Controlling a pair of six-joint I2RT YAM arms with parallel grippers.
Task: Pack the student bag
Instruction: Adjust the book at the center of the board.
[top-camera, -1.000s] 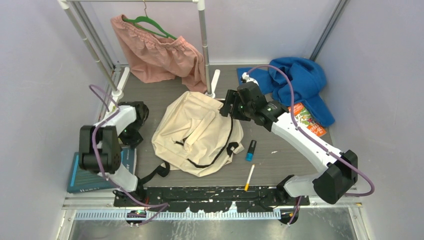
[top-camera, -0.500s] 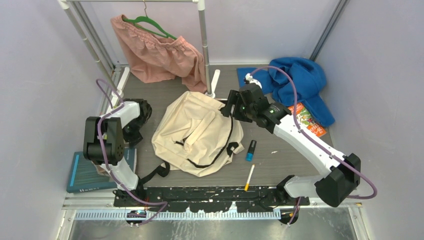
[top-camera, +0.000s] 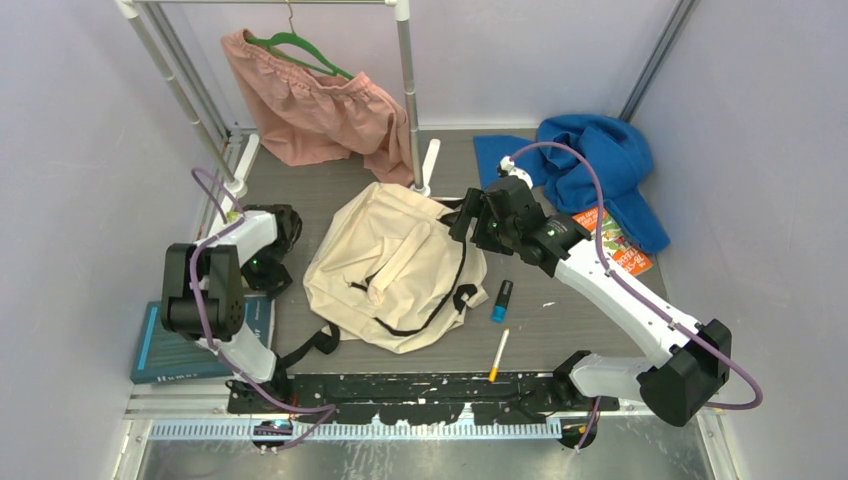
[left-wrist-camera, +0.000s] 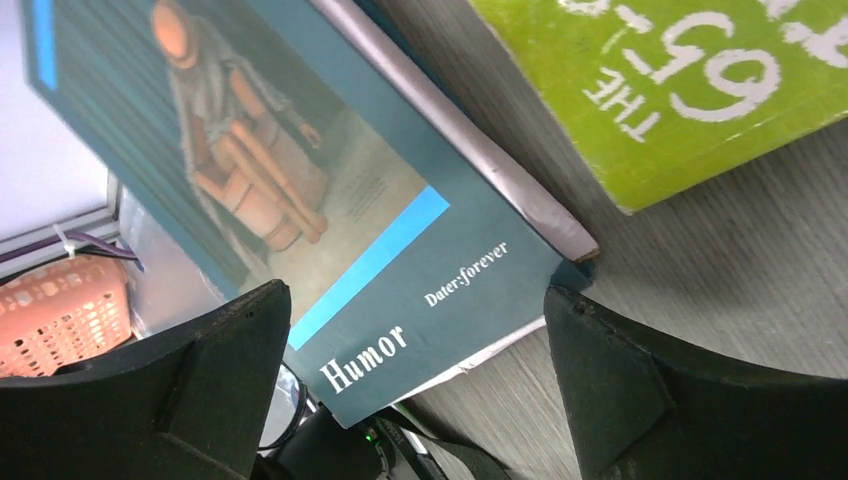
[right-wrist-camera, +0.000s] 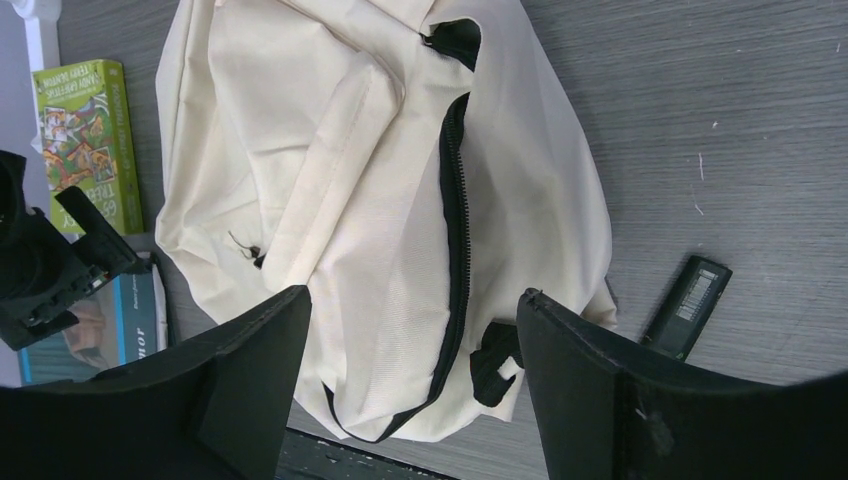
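The student bag (top-camera: 395, 265), cream fabric with black zipper lines and straps, lies flat in the middle of the table; the right wrist view shows its zipper side (right-wrist-camera: 380, 200). My right gripper (top-camera: 467, 215) hovers over the bag's far right edge, open (right-wrist-camera: 412, 300), nothing between its fingers. My left gripper (top-camera: 272, 250) is low at the table's left, apart from the bag. It stands wide open (left-wrist-camera: 415, 330) above the corner of a teal book titled "Humor" (left-wrist-camera: 400, 250), holding nothing.
A green book (left-wrist-camera: 680, 90) lies beside the teal book (top-camera: 185, 345). A blue marker (top-camera: 502, 300) and a pen (top-camera: 498, 355) lie right of the bag. A blue fleece (top-camera: 590, 165), a colourful book (top-camera: 620, 240), a pink garment (top-camera: 315, 100) and a rack pole (top-camera: 408, 110) stand behind.
The left gripper's jaws have spread wider and its arm shifted a little. The right gripper has drifted slightly right, toward the bag's edge, opening a bit more.
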